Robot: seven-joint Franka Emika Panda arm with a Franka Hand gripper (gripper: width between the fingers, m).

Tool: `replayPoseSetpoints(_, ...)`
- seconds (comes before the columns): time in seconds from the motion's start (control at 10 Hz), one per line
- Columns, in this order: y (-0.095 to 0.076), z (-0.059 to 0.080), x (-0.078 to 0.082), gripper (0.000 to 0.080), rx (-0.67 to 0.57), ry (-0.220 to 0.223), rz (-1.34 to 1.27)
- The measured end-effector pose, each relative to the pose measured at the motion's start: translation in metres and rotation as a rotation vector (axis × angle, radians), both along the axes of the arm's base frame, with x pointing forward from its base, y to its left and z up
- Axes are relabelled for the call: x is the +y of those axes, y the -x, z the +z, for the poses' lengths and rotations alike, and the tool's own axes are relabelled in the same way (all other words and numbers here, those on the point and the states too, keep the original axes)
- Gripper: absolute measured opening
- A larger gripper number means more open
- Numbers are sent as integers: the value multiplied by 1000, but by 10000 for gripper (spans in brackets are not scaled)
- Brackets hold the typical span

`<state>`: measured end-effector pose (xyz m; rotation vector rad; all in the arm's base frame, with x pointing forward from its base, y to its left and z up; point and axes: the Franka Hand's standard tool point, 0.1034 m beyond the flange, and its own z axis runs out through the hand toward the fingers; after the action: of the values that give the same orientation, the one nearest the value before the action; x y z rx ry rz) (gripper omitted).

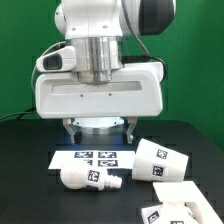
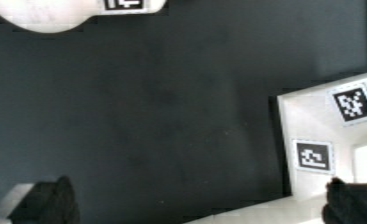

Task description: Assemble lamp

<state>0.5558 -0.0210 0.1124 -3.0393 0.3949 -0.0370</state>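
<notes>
The three white lamp parts lie on the black table in the exterior view. The bulb [image 1: 88, 179] lies on its side. The shade [image 1: 160, 160] lies tipped over to the exterior view's right of it. The stepped base [image 1: 171, 206] sits at the front right. My gripper [image 1: 99, 129] hangs above the table in front of the bulb, open and empty. In the wrist view my gripper [image 2: 198, 205] shows two dark fingertips [image 2: 47, 205] far apart over bare table. The bulb [image 2: 55, 14] is at one edge. A white tagged part [image 2: 340, 118] shows at the other; I cannot tell which part it is.
The marker board [image 1: 94, 157] lies flat on the table behind the bulb. A green backdrop stands behind the robot. The robot's big white body fills the upper middle of the exterior view.
</notes>
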Motion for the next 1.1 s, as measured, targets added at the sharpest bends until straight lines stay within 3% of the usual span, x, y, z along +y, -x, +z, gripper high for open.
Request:
replayPoseSetpoints(0.2,6,-5,-13,698,-15,11,-30)
replayPoseSetpoints(0.4,14,-15,-19,698,-17,-22,-165)
replayPoseSetpoints(0.6,12,-18,-26,698,-105,-2,-223)
replayPoseSetpoints(0.9,14,-20,-22,698,-76,-28,-386)
replayPoseSetpoints(1.1,18,-19,-33,698,-62,-89,-671)
